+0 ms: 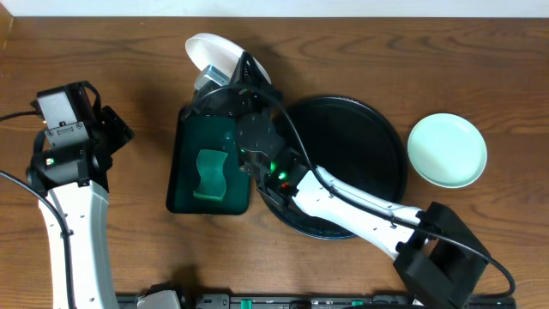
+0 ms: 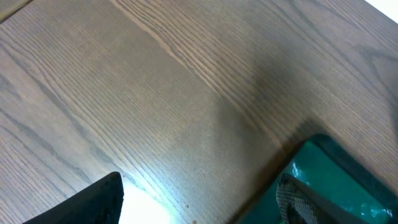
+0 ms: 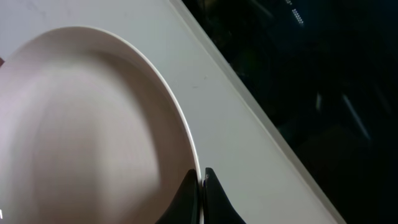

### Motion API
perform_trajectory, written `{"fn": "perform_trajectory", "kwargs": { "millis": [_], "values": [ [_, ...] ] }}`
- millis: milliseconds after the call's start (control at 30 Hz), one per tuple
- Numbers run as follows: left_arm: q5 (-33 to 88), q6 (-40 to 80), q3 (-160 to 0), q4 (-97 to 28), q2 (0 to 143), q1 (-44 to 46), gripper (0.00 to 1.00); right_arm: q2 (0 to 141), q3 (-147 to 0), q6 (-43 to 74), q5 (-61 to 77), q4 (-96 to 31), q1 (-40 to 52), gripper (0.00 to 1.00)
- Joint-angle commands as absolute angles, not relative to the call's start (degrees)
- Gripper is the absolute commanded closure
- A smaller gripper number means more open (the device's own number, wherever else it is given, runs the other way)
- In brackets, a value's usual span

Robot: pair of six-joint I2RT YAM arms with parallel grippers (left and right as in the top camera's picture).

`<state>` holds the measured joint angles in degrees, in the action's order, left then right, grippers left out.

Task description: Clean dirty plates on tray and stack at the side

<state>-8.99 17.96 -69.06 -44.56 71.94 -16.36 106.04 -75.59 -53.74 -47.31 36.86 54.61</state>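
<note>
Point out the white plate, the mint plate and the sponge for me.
white plate (image 1: pixel 213 51), overhead view, bare inner face
mint plate (image 1: pixel 447 151), overhead view, its centre
sponge (image 1: pixel 211 176), overhead view, its middle

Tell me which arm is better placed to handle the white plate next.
Right, probably. The right gripper is shut on the rim of the white plate, holding it by the green tray with the sponge. The left gripper stands open over bare table, holding nothing.
</note>
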Motion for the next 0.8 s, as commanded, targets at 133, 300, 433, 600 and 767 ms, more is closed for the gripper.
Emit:
{"fn": "perform_trajectory", "kwargs": {
  "millis": [133,300,433,600,767],
  "values": [
    [-9.69,17.63,-69.87,-44.49,71.37,-16.58,0.21,106.5,-76.71,-60.23,-48.21,39.88,54.98,0.99],
    [-9.69,17.63,-69.87,-44.49,71.37,-16.58,0.21,106.5,-76.71,-62.06,-48.18,42.24,55.99,0.99],
    [-9.69,17.63,-69.87,-44.49,71.37,-16.58,0.21,106.5,-76.71,-62.96,-48.16,42.98,56.55,0.99],
    [-9.69,17.63,-69.87,-44.49,71.37,-16.58,0.21,106.5,-76.71,-63.46,-48.16,42.94,56.69,0.99],
    [-9.69,17.63,-69.87,-44.49,71.37,-16.58,0.21,106.52,-76.71,-63.53,-48.18,42.92,56.8,0.99]
  ]
}}
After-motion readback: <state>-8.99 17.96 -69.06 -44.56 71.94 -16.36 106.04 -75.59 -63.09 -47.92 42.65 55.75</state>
